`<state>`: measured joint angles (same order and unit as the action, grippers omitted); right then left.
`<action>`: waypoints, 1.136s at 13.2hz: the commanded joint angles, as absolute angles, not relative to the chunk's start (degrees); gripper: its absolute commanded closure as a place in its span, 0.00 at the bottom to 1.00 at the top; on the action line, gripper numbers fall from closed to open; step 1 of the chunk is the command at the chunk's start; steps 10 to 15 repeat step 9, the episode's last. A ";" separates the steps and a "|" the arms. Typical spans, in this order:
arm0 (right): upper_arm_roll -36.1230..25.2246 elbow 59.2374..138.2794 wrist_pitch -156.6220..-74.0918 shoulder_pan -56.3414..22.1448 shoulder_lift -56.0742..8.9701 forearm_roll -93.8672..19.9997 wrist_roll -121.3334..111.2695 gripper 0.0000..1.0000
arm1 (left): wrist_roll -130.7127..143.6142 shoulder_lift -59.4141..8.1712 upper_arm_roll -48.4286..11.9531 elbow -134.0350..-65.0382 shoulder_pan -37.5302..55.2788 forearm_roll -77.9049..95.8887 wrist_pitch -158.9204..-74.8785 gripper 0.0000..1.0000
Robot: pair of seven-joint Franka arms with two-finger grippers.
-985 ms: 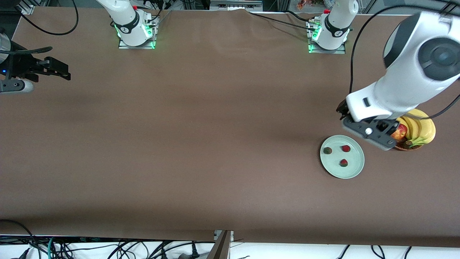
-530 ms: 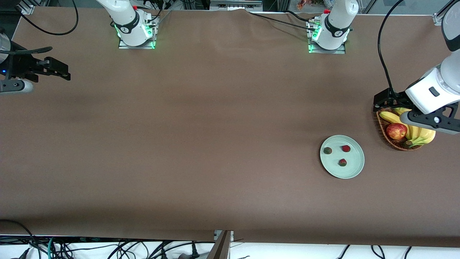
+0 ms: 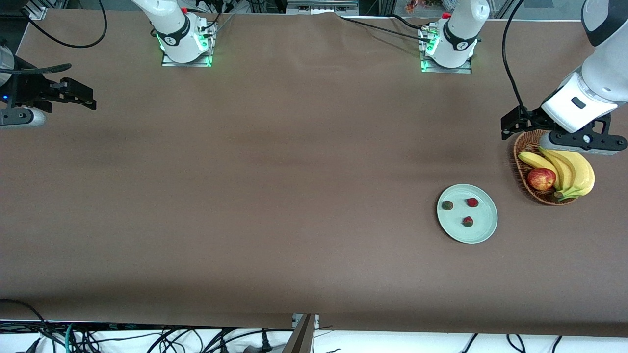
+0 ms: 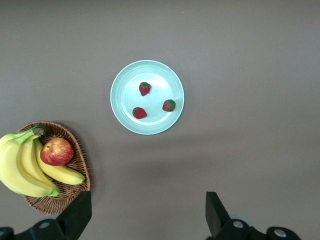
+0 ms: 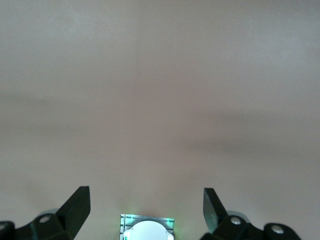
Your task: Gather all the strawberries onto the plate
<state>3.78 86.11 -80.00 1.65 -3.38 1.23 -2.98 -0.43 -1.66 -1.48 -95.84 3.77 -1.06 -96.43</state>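
Strawberries (image 3: 467, 221): three, on one plate (image 3: 485, 234)

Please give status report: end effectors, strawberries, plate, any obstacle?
Left end effector open, empty, above the basket. Right end effector open, waiting at its table end. Three strawberries on the plate. Nothing in the way.

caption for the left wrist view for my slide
Three small red strawberries on a round mint-green plate beside a brown wicker basket of yellow bananas, open left end effector overhead.
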 commanded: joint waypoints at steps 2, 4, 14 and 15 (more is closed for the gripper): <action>3.87 85.17 -79.80 1.67 -3.60 2.20 -3.78 0.00 | -0.44 -0.62 -0.79 -97.56 3.35 0.35 -97.47 0.00; 3.87 85.17 -79.89 1.67 -3.60 2.20 -3.78 0.00 | -0.53 -0.53 -1.40 -97.56 2.11 0.35 -97.38 0.00; 3.87 85.17 -79.98 1.67 -3.60 2.20 -3.78 0.00 | -0.44 -1.23 -2.29 -97.21 1.05 0.26 -97.47 0.00; 3.87 85.17 -79.98 1.67 -3.60 2.20 -3.78 0.00 | -0.44 -1.23 -2.29 -97.21 1.05 0.26 -97.47 0.00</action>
